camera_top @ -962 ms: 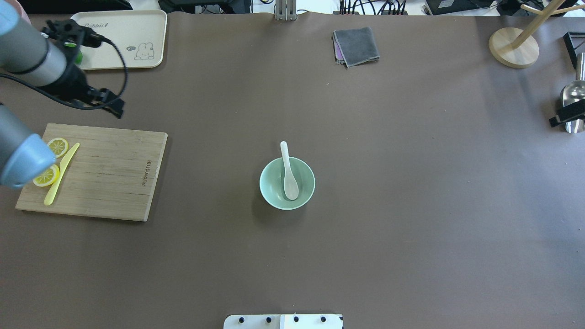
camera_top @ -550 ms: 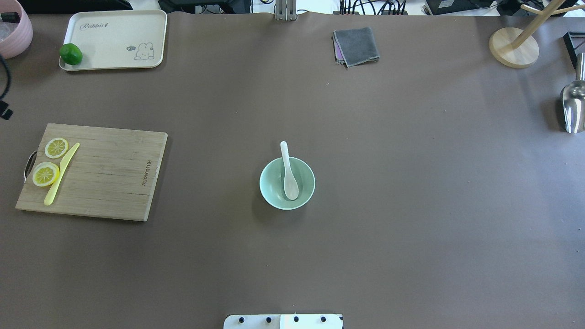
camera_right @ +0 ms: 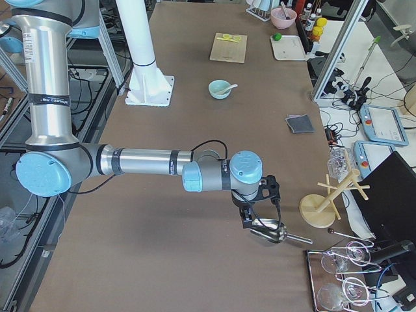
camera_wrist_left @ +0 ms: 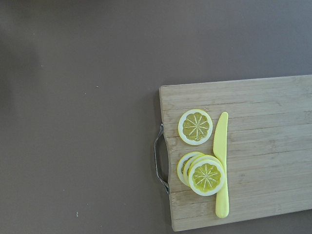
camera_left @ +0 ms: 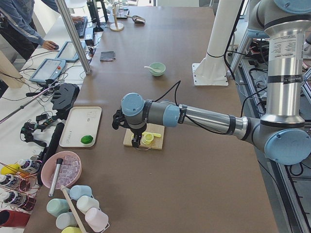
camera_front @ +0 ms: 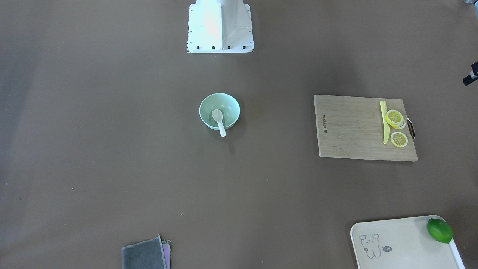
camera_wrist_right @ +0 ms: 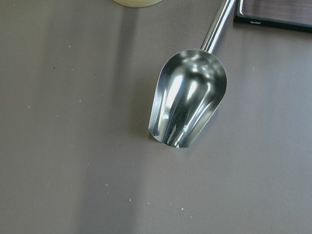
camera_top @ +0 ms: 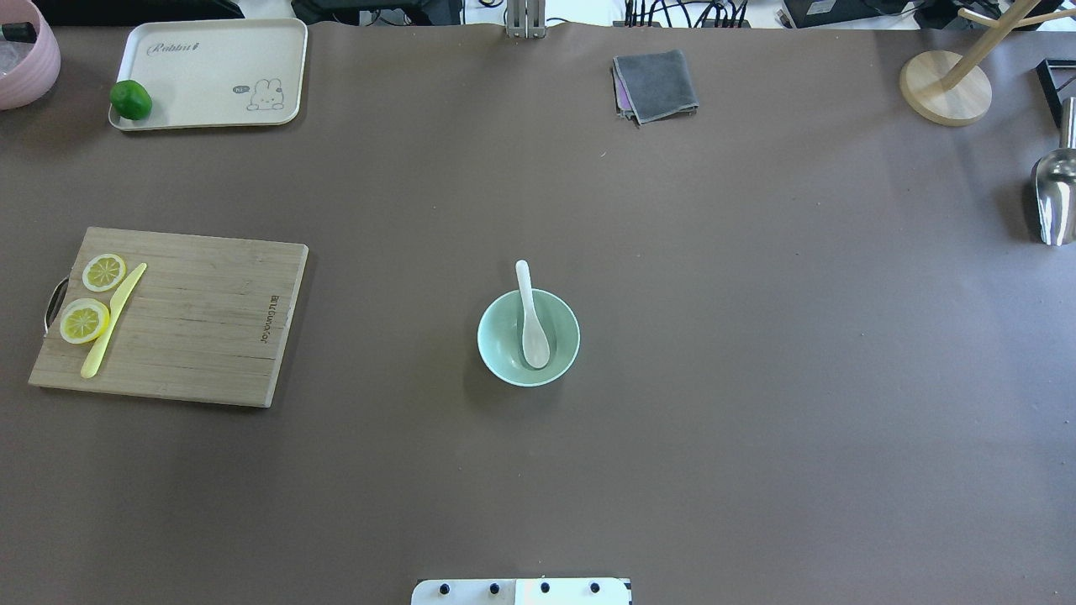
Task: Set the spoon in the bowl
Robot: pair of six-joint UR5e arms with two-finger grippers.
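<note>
The white spoon (camera_top: 532, 323) lies in the pale mint-green bowl (camera_top: 487, 353) at the table's middle. Its scoop rests inside and its handle leans over the far rim. Both also show in the front view, spoon (camera_front: 218, 118) and bowl (camera_front: 209, 102). My left gripper (camera_left: 136, 142) shows only in the exterior left view, far from the bowl over the cutting board's end; it is open. My right gripper (camera_right: 248, 220) shows only in the exterior right view, over a metal scoop (camera_right: 270, 233); it is open.
A wooden cutting board (camera_top: 193, 319) with lemon slices (camera_top: 84, 321) and a yellow knife (camera_top: 112, 319) lies at left. A cream tray (camera_top: 218, 67) with a lime (camera_top: 130, 99) and a grey cloth (camera_top: 656, 84) sit at the back. A metal scoop (camera_top: 1055, 197) and wooden stand (camera_top: 946, 88) are at right.
The left arm has pulled out of the overhead view to the left, and the right gripper's tip has left its right edge. The spoon and bowl have not moved.
</note>
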